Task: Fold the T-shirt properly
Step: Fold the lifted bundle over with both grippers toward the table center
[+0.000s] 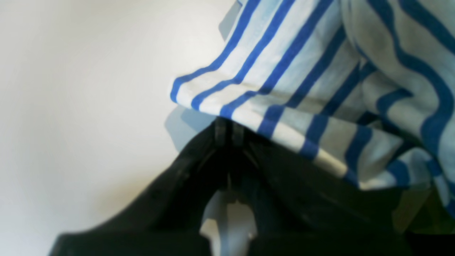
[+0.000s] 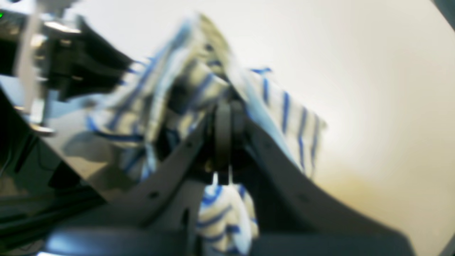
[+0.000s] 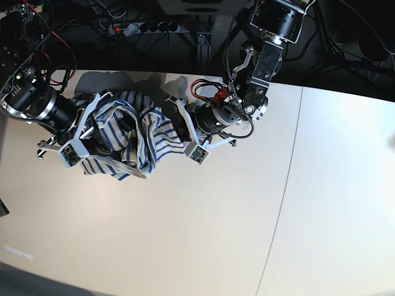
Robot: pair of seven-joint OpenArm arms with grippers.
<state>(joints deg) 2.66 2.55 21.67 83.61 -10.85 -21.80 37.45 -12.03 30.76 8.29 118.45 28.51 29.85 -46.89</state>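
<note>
The T-shirt (image 3: pixel 137 137), cream-white with thin blue stripes, lies bunched in a heap at the table's back left, between my two arms. My left gripper (image 3: pixel 179 121) comes at it from the right. In the left wrist view its black fingers (image 1: pixel 220 129) are pressed together under a striped fold of the T-shirt (image 1: pixel 302 71), which drapes over them. My right gripper (image 3: pixel 99 126) is on the heap's left side. In the right wrist view this gripper (image 2: pixel 227 124) is shut on the T-shirt (image 2: pixel 284 106), and more cloth hangs between the finger bases.
The white table (image 3: pixel 203 228) has a thin seam (image 3: pixel 290 160) running front to back on the right. Behind its back edge hang a power strip (image 3: pixel 148 26) and cables. The blurred black body of the other arm (image 2: pixel 74 64) shows at the upper left of the right wrist view.
</note>
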